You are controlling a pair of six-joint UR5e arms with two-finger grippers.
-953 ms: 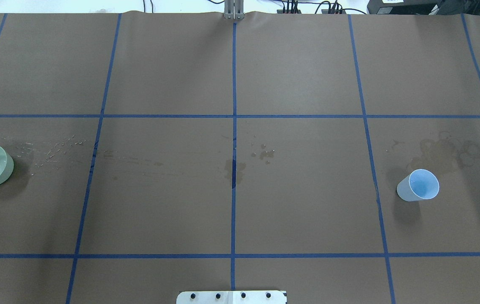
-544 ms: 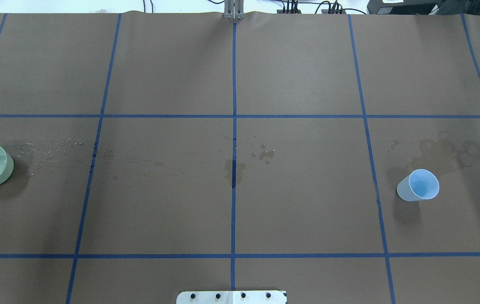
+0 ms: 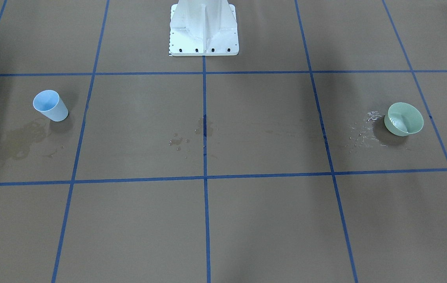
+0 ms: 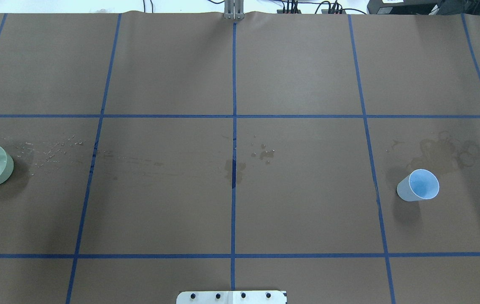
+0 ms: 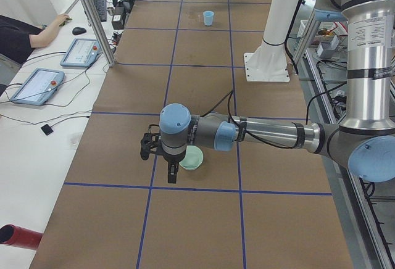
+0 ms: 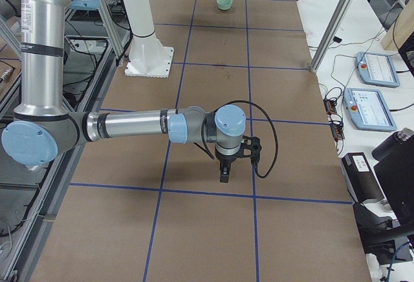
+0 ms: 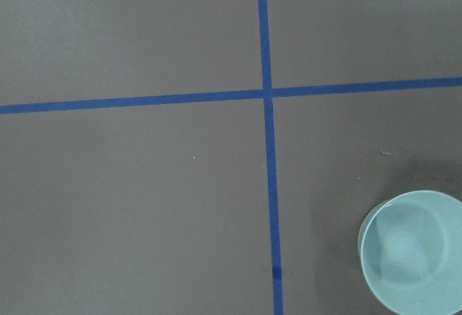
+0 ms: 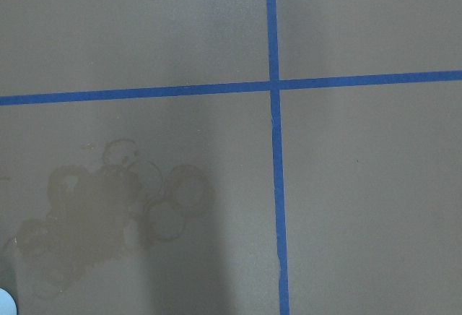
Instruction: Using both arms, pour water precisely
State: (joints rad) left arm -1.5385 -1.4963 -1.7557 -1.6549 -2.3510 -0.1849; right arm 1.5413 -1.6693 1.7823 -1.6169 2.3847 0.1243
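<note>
Seen from the robot's left end of the bench [image 5: 92,219], the left arm [image 5: 265,134] is being held out level, its wrist hanging well above the table, off to the side of a pale green bowl [image 5: 191,158]; whether its jaws are parted or closed cannot be told from this side view, and nothing is being seen between them. The bowl is being shown upright, with what is being read as a shallow shiny pool inside. Just beside it, water [image 4: 50,152] is glinting as scattered droplets on the brown paper, and fainter damp marks are being traced toward the bench's middle [image 4: 235,169]. Further along, the white pedestal [image 5: 268,53] is standing, and at the far end a light blue cup [image 4: 419,185] is sitting upright beside a cluster of ring-shaped stains [image 8: 115,214]; whether it is holding water cannot be told. The right arm [image 6: 129,125] is being held out near that end, its jaws likewise impossible to judge, and empty. Neither vessel is being gripped, so the task is being judged at its approach step. Next, each arm is likely being called on to descend squarely onto its own vessel and close gently.
</note>
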